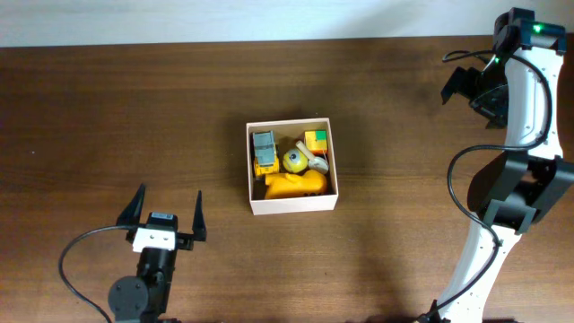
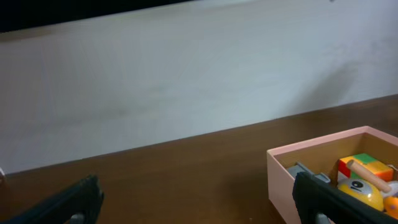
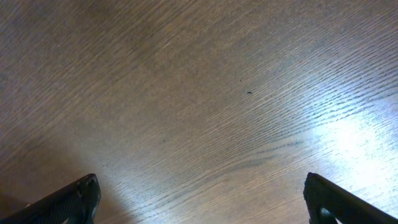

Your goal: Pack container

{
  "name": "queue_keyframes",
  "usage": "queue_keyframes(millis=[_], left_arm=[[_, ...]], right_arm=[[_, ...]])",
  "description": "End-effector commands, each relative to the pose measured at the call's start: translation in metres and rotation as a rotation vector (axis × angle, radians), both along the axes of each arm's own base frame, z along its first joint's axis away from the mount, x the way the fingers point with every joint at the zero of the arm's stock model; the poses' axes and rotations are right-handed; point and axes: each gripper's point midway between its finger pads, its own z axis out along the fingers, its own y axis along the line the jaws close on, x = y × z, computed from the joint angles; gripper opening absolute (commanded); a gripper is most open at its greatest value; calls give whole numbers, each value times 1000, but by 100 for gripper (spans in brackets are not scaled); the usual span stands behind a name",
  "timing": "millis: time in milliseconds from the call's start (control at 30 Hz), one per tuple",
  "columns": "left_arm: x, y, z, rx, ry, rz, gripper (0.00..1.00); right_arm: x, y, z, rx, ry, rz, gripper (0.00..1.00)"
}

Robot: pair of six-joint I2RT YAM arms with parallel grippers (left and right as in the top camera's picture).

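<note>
Several toys (image 1: 294,162) in the container (image 1: 294,204), table (image 1: 134,117) around.

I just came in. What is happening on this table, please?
Two robot arms are packing a container, a white box in the middle of the table. It holds several toys: a grey and yellow truck, a round yellow toy, a coloured cube and an orange piece. Neither arm holds anything. The left gripper and the right gripper are open, away from the box.
</note>
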Motion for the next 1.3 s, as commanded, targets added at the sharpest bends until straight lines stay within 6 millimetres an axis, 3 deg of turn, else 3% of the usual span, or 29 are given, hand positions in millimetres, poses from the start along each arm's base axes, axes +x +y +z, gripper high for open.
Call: queue_keyframes(millis=[0, 433, 1267], left_arm=[[-4, -2, -7, 18, 1, -9, 99], [-11, 6, -52, 10, 166, 39, 99], [-11, 8, -52, 9, 166, 50, 99]], right_arm=[[1, 2, -2, 6, 0, -5, 99], [1, 2, -2, 6, 0, -5, 99], [1, 2, -2, 6, 0, -5, 99]])
